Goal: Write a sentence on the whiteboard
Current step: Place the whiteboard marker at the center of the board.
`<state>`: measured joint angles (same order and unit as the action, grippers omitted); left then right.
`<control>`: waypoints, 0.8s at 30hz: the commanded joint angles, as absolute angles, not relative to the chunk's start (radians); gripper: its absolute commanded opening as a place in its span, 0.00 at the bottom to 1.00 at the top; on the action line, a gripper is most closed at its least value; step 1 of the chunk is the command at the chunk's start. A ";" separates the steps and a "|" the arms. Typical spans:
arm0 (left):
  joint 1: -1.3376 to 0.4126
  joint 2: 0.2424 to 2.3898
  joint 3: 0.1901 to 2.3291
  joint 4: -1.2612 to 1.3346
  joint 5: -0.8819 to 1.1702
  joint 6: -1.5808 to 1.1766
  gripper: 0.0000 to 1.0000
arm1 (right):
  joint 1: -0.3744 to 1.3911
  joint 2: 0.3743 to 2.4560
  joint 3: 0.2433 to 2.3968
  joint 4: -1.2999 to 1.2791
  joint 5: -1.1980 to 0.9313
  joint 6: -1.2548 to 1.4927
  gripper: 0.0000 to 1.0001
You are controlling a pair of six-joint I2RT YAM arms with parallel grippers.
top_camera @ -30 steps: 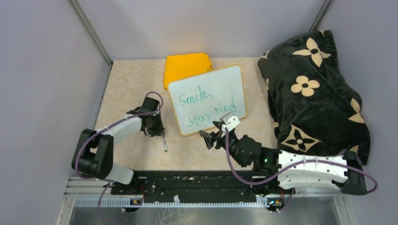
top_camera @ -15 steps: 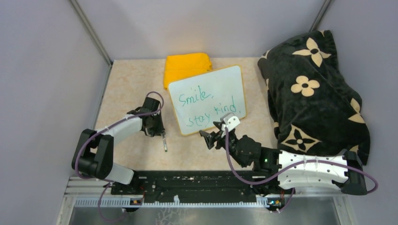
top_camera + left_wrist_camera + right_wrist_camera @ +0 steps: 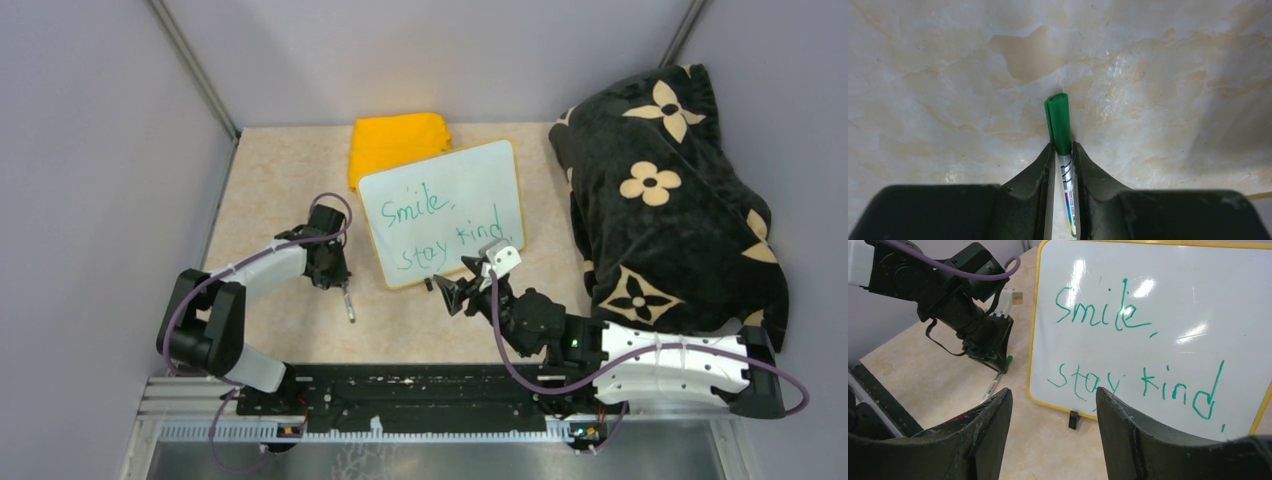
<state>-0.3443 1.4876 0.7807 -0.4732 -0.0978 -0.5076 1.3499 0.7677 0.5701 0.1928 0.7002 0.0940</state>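
The whiteboard (image 3: pixel 440 212) sentence (image 3: pixel 1135 351) reads "Smile, stay kind". At its eight o'clock, left gripper (image 3: pixel 1063 146) pinches a green-capped marker (image 3: pixel 1058 117); at six, right gripper (image 3: pixel 1053 392) gapes wide.

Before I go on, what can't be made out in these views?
Marker's print: too small in the left wrist view.
Whiteboard's far right corner: right wrist view, cut by the frame.
Anything under the blanket: top view, covered.
Cloth's near part: top view, under the whiteboard.
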 commanded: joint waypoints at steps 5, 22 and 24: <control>-0.329 1.589 0.841 -0.495 -0.154 -0.488 0.24 | 1.341 0.748 0.594 0.219 0.738 0.064 0.61; -0.321 1.396 0.859 -0.541 -0.175 -0.510 0.76 | 1.341 0.759 0.654 0.170 0.721 0.109 0.64; -0.321 1.335 0.864 -0.542 -0.150 -0.514 0.85 | 1.341 0.763 0.668 0.155 0.720 0.124 0.64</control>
<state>-0.3244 1.4342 0.8433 -0.5137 -0.1532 -0.5034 1.3499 0.7643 0.5850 0.1543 0.7307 0.0841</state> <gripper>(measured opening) 0.784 0.635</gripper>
